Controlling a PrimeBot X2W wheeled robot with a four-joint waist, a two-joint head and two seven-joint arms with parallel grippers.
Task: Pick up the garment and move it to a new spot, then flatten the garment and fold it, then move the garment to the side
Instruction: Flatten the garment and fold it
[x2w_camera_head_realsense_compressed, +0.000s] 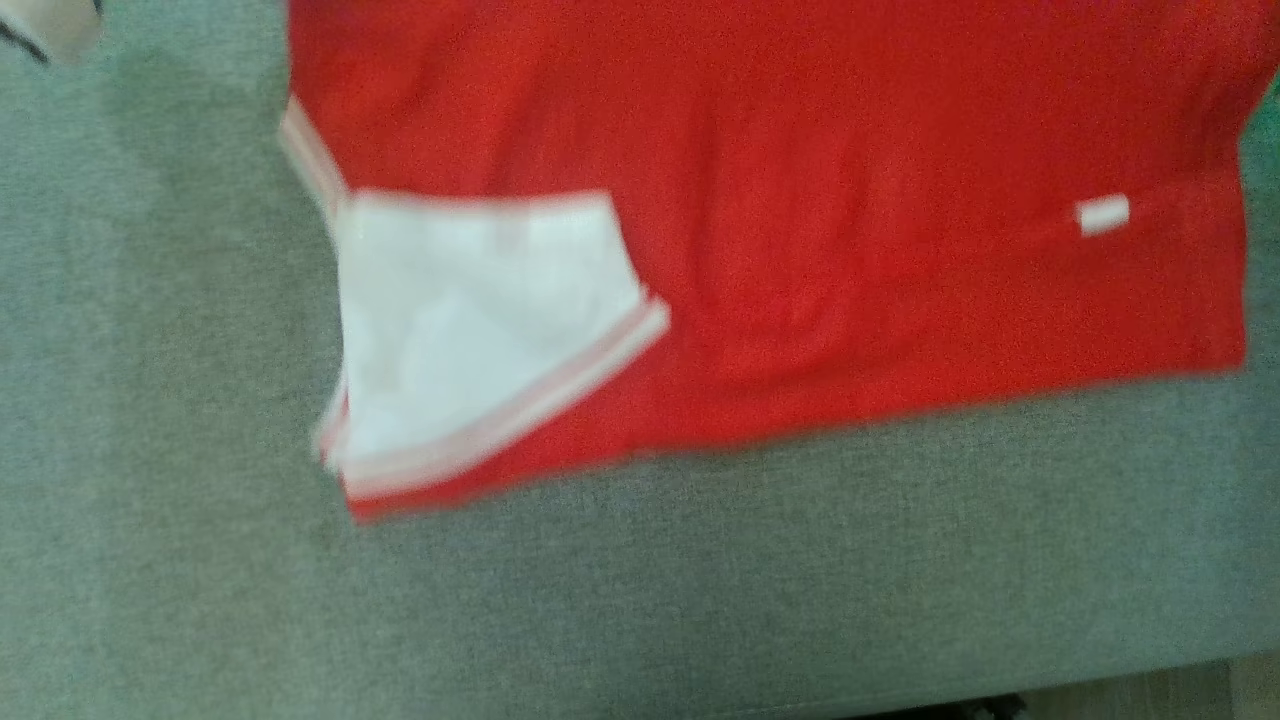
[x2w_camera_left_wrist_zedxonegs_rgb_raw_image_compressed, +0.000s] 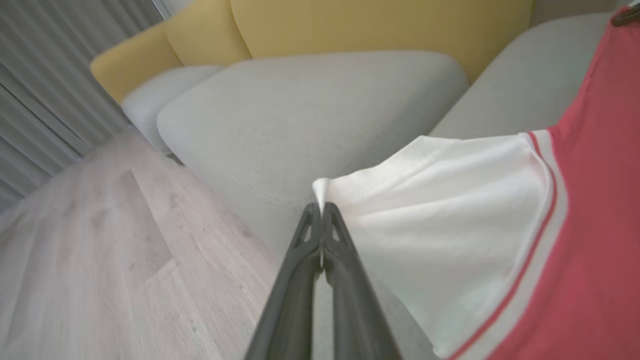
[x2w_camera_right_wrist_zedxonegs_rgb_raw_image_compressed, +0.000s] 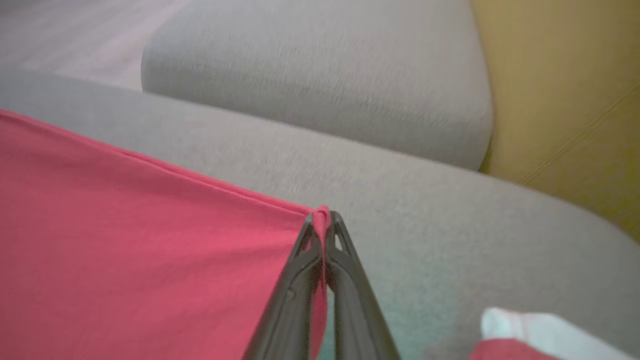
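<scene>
The red garment (x2w_camera_head_realsense_compressed: 800, 200) is spread over the grey seat of a sofa (x2w_camera_head_realsense_compressed: 150, 400), its white sleeve (x2w_camera_head_realsense_compressed: 470, 330) turned toward the robot's left. The left gripper (x2w_camera_left_wrist_zedxonegs_rgb_raw_image_compressed: 321, 205) is pinched closed on the very tip of that sleeve's hem. The right gripper (x2w_camera_right_wrist_zedxonegs_rgb_raw_image_compressed: 324, 216) is clamped on a red corner of the cloth, which pulls taut between the two holds.

Both grips take only a sliver of fabric. If the arms draw further apart or lift quickly, I judge a corner could slip free, most likely the thin sleeve tip, and the garment would sag or bunch. Uneven pull could also drag the loose near edge toward the wooden floor (x2w_camera_left_wrist_zedxonegs_rgb_raw_image_compressed: 100, 250).

The head view is blurred. The garment's top runs past its upper edge, so the collar is cut off. How much cloth rests on the seat I cannot tell. A small white tag (x2w_camera_head_realsense_compressed: 1102, 214) is unreadable.
</scene>
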